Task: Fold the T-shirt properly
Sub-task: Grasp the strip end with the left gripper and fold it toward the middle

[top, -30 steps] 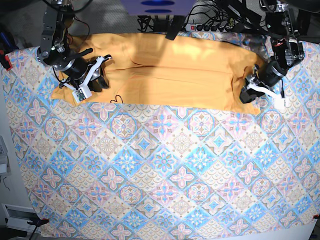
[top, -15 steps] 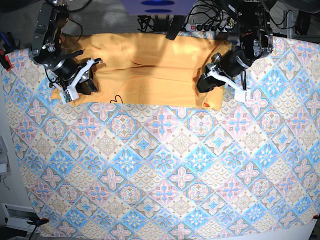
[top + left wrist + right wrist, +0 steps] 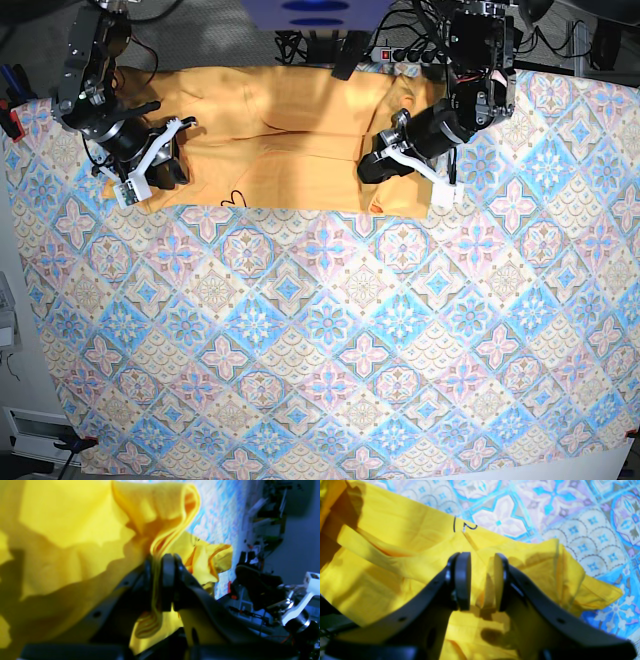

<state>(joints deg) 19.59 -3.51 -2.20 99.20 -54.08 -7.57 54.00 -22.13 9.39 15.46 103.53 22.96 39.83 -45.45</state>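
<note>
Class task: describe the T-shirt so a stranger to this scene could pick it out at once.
Find the table's blue-and-pink tiled cloth. Along its far edge lies the T-shirt, between two robot arms. It is the only plain yellow-orange fabric there, with thin black script near its front edge.

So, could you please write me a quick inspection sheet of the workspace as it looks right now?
Surface: tile-patterned cloth in blue and pink covers the table.
Job's things: T-shirt, yellow-orange, lies along the far edge, one end lifted and bunched; black script shows near its front hem.
Clutter: nothing seen on the cloth.
Grippers: left gripper has its jaws shut on stacked layers of the T-shirt; right gripper is over the other end with jaws apart, holding nothing.
Cables: power strip and wires behind the far edge.
Surroundings: red clamp at the cloth's corner.
</note>
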